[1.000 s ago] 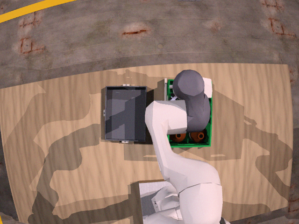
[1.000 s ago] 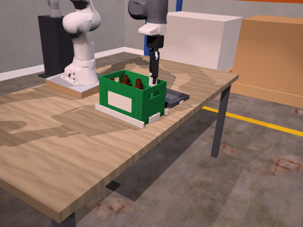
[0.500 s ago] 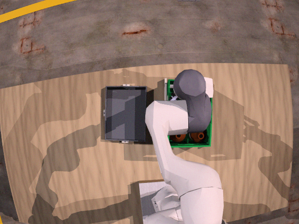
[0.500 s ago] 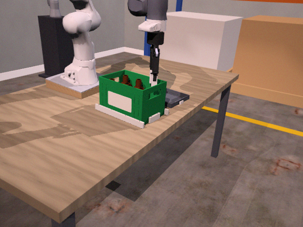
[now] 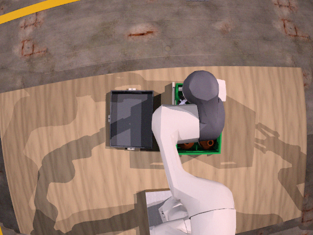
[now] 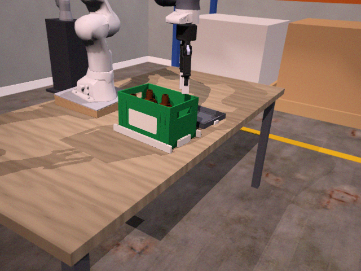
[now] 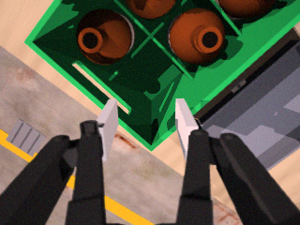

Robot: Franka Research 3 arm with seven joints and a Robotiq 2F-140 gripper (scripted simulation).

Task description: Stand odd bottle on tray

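The green crate stands on the table with brown bottles upright in its cells. In the wrist view two bottles show their open mouths, and parts of two more show at the top edge. My gripper is partly open with nothing between the fingers. It hangs over the crate's empty corner cell, just above the rim. The dark grey tray lies empty beside the crate. In the overhead view my arm hides most of the crate.
White stop blocks sit against the crate's base. The table's edge runs close behind the crate and tray. My robot base stands on a plinth at the other side. Large white and tan boxes stand beyond the table.
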